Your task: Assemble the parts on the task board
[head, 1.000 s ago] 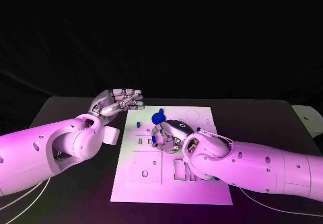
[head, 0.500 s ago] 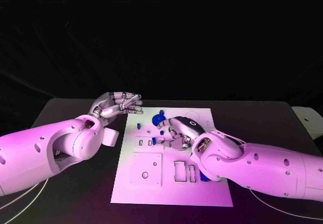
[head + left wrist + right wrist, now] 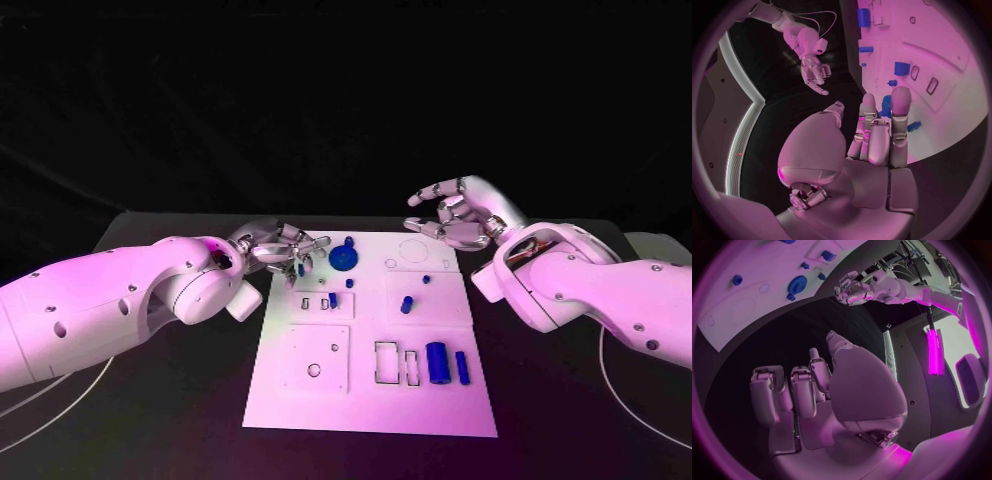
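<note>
The left hand point(image 3: 284, 250) is seen at the board's point(image 3: 325, 400) left far edge, fingers loosely spread and nothing held. The white board is laid mid-table point(image 3: 173, 440), marked with rectangular slots and outlined circles. Blue parts are scattered over it: a disc point(image 3: 343, 257) near the far edge, small pegs point(image 3: 407, 304) at the centre, two cylinders lying flat by the near slots. The right hand point(image 3: 459, 213) is raised beyond the far right corner, fingers curled, empty.
</note>
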`<state>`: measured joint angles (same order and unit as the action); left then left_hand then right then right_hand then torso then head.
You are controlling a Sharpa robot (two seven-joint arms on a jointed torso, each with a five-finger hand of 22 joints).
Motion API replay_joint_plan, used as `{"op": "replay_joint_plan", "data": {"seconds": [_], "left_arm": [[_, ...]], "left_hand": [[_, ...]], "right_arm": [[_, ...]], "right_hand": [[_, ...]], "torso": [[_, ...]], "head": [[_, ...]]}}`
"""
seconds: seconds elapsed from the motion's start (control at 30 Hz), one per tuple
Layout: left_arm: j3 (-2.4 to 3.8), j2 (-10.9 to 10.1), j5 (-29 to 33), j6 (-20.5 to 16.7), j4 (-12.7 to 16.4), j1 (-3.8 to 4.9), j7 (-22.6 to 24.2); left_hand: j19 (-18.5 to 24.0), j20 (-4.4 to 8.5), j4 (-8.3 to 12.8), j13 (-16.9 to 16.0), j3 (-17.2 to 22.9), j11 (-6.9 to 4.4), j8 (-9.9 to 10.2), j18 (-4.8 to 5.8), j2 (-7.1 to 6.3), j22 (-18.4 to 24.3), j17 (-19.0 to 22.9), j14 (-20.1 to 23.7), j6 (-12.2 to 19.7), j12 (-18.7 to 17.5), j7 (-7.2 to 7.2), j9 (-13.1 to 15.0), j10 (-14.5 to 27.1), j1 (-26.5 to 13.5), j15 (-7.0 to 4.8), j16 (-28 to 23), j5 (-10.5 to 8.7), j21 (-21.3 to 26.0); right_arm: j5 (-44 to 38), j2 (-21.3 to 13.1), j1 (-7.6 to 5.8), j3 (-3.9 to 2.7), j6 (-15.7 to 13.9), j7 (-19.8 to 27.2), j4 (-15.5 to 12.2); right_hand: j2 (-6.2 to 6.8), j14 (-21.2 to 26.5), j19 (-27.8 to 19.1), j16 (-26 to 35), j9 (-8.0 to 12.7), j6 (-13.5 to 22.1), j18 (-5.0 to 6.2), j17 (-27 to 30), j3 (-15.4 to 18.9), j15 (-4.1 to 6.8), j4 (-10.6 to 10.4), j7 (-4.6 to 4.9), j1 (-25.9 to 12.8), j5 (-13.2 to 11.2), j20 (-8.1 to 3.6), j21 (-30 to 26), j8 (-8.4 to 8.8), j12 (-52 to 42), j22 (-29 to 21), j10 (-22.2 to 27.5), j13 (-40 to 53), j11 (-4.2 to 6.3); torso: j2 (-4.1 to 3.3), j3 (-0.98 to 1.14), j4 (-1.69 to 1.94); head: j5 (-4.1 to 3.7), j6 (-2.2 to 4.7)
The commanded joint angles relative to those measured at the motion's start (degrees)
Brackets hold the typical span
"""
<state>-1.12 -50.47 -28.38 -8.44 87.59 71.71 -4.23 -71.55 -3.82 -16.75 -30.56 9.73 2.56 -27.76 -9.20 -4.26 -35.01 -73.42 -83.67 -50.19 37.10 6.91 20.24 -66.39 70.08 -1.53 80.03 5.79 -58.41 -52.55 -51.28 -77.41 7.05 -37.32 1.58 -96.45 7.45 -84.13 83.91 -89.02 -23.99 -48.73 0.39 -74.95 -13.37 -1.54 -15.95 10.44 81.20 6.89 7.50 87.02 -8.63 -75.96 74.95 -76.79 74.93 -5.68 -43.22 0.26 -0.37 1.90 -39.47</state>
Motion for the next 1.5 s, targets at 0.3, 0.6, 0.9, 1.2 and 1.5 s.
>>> {"op": "replay_joint_plan", "data": {"seconds": [0.3, 0.6, 0.9, 1.2, 1.5], "left_arm": [[-0.16, 5.29, -21.87, 17.52, -3.66, 3.36, -22.62], [-0.91, 9.12, -27.50, 20.19, -5.74, 5.07, -25.15], [-1.55, 11.64, -29.92, 22.37, -7.40, 6.40, -26.22], [-2.16, 13.69, -30.41, 24.85, -9.25, 6.71, -26.73], [-2.77, 15.30, -30.37, 27.17, -10.43, 6.72, -27.05]], "left_hand": [[-9.80, 1.11, -0.01, -10.73, -1.71, -1.06, -5.90, 4.30, 1.87, -27.33, -11.06, -4.80, 1.40, 12.85, -0.96, 4.38, 0.63, -0.86, -0.90, 6.74, -0.12, -18.30], [-11.25, 1.74, -0.09, -21.37, -5.76, -1.99, -11.16, 5.19, 3.14, -33.25, -13.15, -5.37, 1.85, 23.36, -2.10, 9.94, -2.55, -3.46, -1.65, 8.05, -0.43, -21.79], [-11.39, 1.82, -0.12, -21.83, -7.24, -2.06, -12.05, 5.34, 4.03, -34.22, -13.34, -5.41, 2.53, 23.95, -2.20, 11.58, -2.14, -4.82, -1.72, 8.17, -0.51, -22.33], [-11.46, 1.81, -0.05, -21.40, -7.46, -2.05, -12.15, 5.41, 4.31, -34.62, -13.44, -5.43, 2.78, 23.61, -2.19, 11.92, -1.69, -4.82, -1.71, 8.22, -0.25, -22.52], [-11.52, 1.79, -0.06, -21.18, -7.55, -2.02, -12.19, 5.47, 4.51, -34.94, -13.61, -5.48, 2.98, 23.44, -2.16, 12.14, -1.42, -4.71, -1.69, 8.31, -0.04, -22.68]], "right_arm": [[9.63, -2.58, -0.76, 0.11, 2.07, 2.85, 0.49], [8.46, -2.62, -0.80, 0.23, 2.43, 2.06, 1.19], [7.86, -2.76, -0.79, 0.32, 2.41, 1.53, 1.59], [7.77, -2.76, -0.77, 0.39, 2.41, 1.41, 2.00], [7.76, -2.64, -0.75, 0.41, 2.47, 1.33, 2.19]], "right_hand": [[-0.23, -5.02, 4.09, 0.34, -0.16, -0.62, 0.54, -11.90, -0.15, 0.45, -0.15, -0.24, -0.13, 1.17, -0.38, -0.28, -0.72, 0.20, 12.68, 0.07, 2.32, 0.34], [-0.06, -4.97, 4.02, 0.42, -0.14, -0.48, 0.57, -11.73, -0.27, 0.55, -0.13, -0.30, -0.10, 2.23, -0.51, -0.44, -1.06, 0.28, 12.58, 0.12, 2.16, 0.42], [0.09, -4.95, 4.00, 0.47, -0.11, -0.35, 0.58, -11.64, -0.24, 0.57, -0.19, -0.31, -0.21, 2.61, -0.54, -0.48, -1.15, 0.26, 12.55, 0.09, 2.15, 0.42], [0.29, -4.85, 3.66, 0.63, -0.07, -0.16, 0.74, -11.28, -0.20, 0.59, -0.26, -0.30, -0.37, 3.09, -0.58, -1.07, -1.26, 0.63, 12.13, 0.44, 1.78, 0.43], [0.32, -4.79, 3.50, 0.73, -0.07, -0.12, 0.82, -11.06, -0.20, 0.59, -0.27, -0.30, -0.39, 3.14, -0.58, -1.34, -1.27, 0.84, 11.94, 0.64, 1.58, 0.43]], "torso": [[1.52, 0.54, 0.01], [1.43, 0.64, 0.02], [1.32, 0.59, -0.09], [1.25, 0.47, -0.07], [1.25, 0.44, -0.14]], "head": [[0.64, -1.01], [1.11, -1.31], [1.15, -1.77], [1.24, -2.19], [1.18, -2.51]]}}
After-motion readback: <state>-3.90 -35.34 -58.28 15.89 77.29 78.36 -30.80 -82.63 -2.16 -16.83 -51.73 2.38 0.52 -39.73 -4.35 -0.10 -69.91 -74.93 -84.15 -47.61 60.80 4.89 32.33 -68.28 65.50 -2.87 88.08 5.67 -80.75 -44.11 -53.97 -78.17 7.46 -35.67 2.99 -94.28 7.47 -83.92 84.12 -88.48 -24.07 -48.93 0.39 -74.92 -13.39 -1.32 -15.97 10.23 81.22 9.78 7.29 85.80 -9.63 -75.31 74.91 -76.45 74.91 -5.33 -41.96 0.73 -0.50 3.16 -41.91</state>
